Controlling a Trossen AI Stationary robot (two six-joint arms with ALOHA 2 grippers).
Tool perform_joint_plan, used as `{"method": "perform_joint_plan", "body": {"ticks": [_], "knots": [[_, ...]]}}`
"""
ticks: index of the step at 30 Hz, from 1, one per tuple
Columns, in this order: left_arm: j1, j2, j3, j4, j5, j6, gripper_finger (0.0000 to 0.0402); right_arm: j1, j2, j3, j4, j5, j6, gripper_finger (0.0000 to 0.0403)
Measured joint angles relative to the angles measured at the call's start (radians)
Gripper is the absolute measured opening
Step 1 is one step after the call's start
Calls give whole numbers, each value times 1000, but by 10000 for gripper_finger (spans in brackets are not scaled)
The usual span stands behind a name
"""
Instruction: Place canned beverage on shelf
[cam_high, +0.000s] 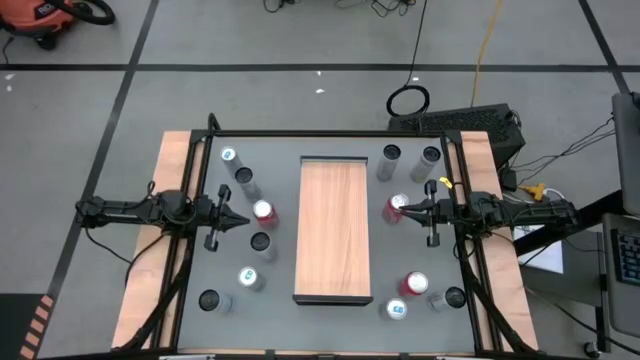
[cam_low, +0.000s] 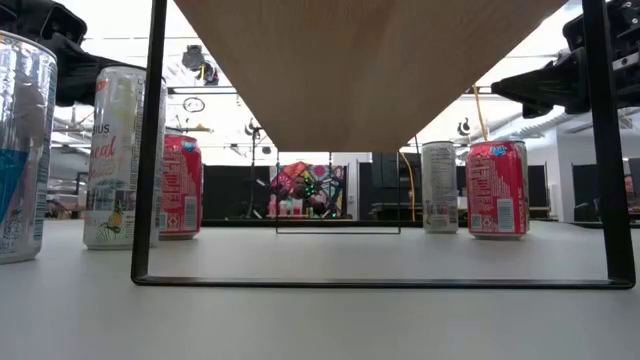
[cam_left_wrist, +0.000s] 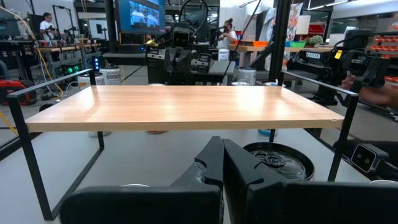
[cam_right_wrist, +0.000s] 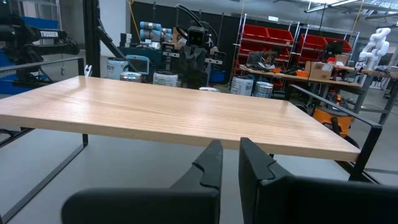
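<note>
Shelf (cam_high: 334, 230): wood-grain board on thin dark legs, centred on grey desk (cam_high: 300, 320), top bare, long edges facing each arm. Open lane beneath, between the legs.

Left end effector (cam_high: 238, 220): fingers pressed together, empty, level with shelf's left edge, apart from it. Red can (cam_high: 265, 212) just beside tip; dark-topped can (cam_high: 261, 243) near.

Right end effector (cam_high: 408, 209): fingers pressed together, empty, near shelf's right edge, tip over second red can (cam_high: 397, 208).

Further cans upright along both desk sides, none on shelf.
</note>
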Motion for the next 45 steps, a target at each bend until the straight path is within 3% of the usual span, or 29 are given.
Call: {"method": "perform_joint_plan", "body": {"ticks": [34, 45], "knots": [[0, 0, 0, 0, 0, 1, 0, 0, 0, 0, 29, 1, -31, 0], [0, 0, 0, 0, 0, 0, 0, 0, 92, 147, -64, 5, 36, 0]]}}
